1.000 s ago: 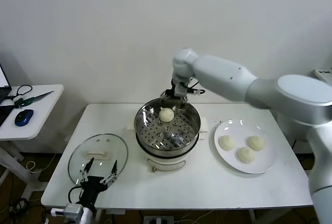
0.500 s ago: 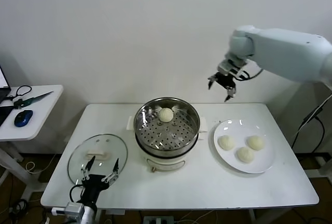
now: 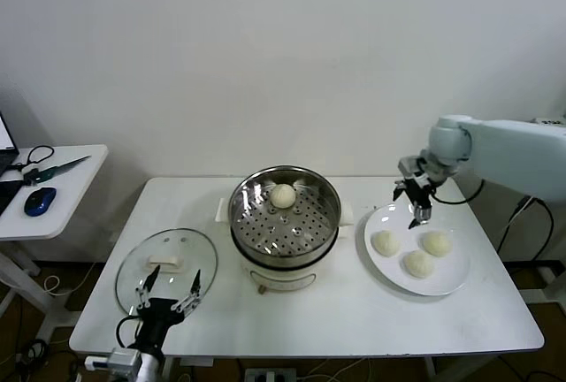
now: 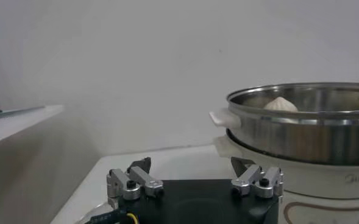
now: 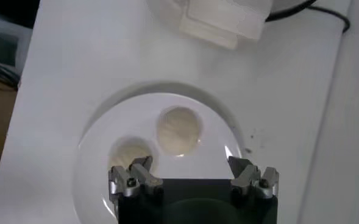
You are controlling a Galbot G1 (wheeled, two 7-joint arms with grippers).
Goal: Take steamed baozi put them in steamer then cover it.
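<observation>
At the white tabletop's near left corner the left gripper waits, jaws wide and empty, beside the round clear glass cover. Mid-table, the shiny round steel steamer holds one white dome-shaped baozi. Toward the right edge, three buns sit on a flat white plate; the right gripper hovers over its far rim, spread wide, empty.

A white table carries three things directly. The cover lies flat near its front left corner. The white cooker base with the steamer stands mid-table toward the back edge. A white plate rests toward the right edge.
</observation>
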